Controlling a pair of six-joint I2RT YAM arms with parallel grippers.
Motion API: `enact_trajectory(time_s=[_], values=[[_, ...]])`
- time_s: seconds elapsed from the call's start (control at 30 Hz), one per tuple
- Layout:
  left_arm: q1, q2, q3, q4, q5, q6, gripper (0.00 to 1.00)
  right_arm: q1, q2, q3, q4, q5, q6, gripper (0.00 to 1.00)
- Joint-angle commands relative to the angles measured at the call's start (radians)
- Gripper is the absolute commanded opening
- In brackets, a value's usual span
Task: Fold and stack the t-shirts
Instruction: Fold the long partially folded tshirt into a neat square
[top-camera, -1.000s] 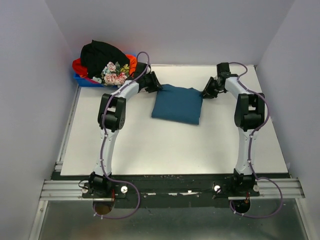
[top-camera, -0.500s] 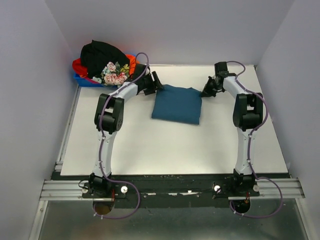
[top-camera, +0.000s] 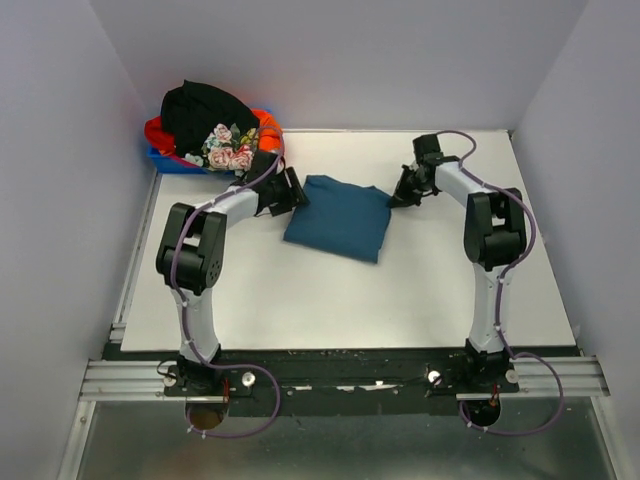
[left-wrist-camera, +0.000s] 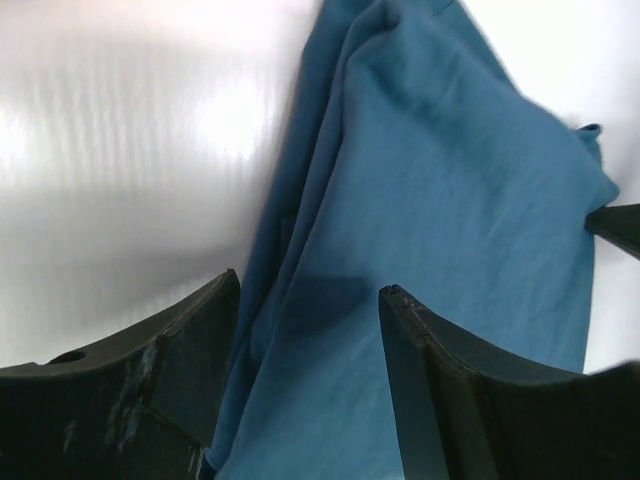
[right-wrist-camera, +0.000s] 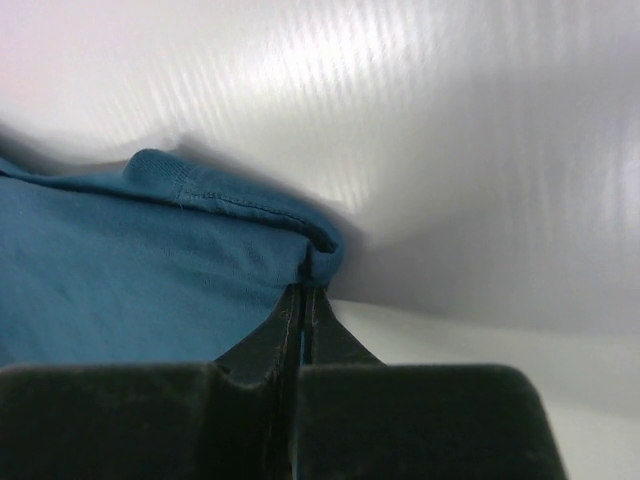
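The folded dark teal-blue cloth t-shirt (top-camera: 338, 218) lies flat on the white table (top-camera: 300, 300) between my two tools. My right gripper (top-camera: 396, 199) has its fingers pressed together on the shirt's hemmed corner, while my left gripper (top-camera: 296, 197) stands with fingers apart over the opposite edge, cloth lying loose between them. Just behind my left gripper, a small blue plastic bin (top-camera: 165, 160) holds a heaped black t-shirt (top-camera: 205, 110), an orange-red t-shirt (top-camera: 157, 130) and a black flowered t-shirt (top-camera: 228, 148), with my left arm's purple cable (top-camera: 266, 165) looping up beside that heap.

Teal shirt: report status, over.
Left end effector open, straddling teal shirt at its left edge. Right end effector shut on its far-right corner. Shirt folded, flat on table. Other shirts heaped in blue bin, apart.
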Motion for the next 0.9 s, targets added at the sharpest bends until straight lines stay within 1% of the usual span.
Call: enact_trajectory(time_s=[0.0,0.07,0.13,0.27,0.33,0.43,0.5,0.53,0.6,0.63,0.67,0.73,0.87], values=[[-0.002,-0.146,-0.153,0.054,-0.1,-0.034,0.71,0.054,-0.058,-0.079,0.024,0.01,0.009,0.06],[-0.001,-0.224,-0.227,0.065,-0.161,-0.04,0.72,0.072,-0.072,-0.107,0.043,0.012,0.012,0.06],[-0.001,-0.286,-0.261,0.035,-0.221,-0.031,0.74,0.092,-0.079,-0.119,0.05,0.013,0.015,0.06],[0.006,-0.358,-0.269,-0.08,-0.333,-0.007,0.75,0.139,-0.079,-0.113,0.05,0.024,0.028,0.06],[0.007,-0.411,-0.288,-0.119,-0.411,-0.003,0.79,0.162,-0.075,-0.108,0.056,0.024,0.038,0.06],[0.018,-0.51,-0.363,-0.1,-0.557,-0.014,0.84,0.201,-0.064,-0.101,0.062,0.027,0.07,0.06],[0.038,-0.545,-0.393,-0.096,-0.576,-0.025,0.84,0.222,-0.059,-0.096,0.074,0.023,0.084,0.06],[0.042,-0.56,-0.402,-0.097,-0.582,-0.031,0.84,0.231,-0.059,-0.093,0.074,0.023,0.09,0.09],[0.044,-0.597,-0.423,-0.077,-0.576,-0.04,0.84,0.236,-0.067,-0.101,0.074,0.033,0.1,0.21],[0.044,-0.617,-0.44,-0.061,-0.57,-0.046,0.84,0.236,-0.079,-0.114,0.074,0.064,0.112,0.29],[0.042,-0.639,-0.459,-0.05,-0.562,-0.06,0.84,0.236,-0.094,-0.125,0.073,0.088,0.112,0.34],[0.042,-0.681,-0.494,-0.022,-0.547,-0.077,0.84,0.232,-0.122,-0.151,0.076,0.107,0.104,0.37],[0.036,-0.755,-0.545,-0.013,-0.528,-0.091,0.84,0.23,-0.205,-0.258,0.132,0.099,0.117,0.53]])
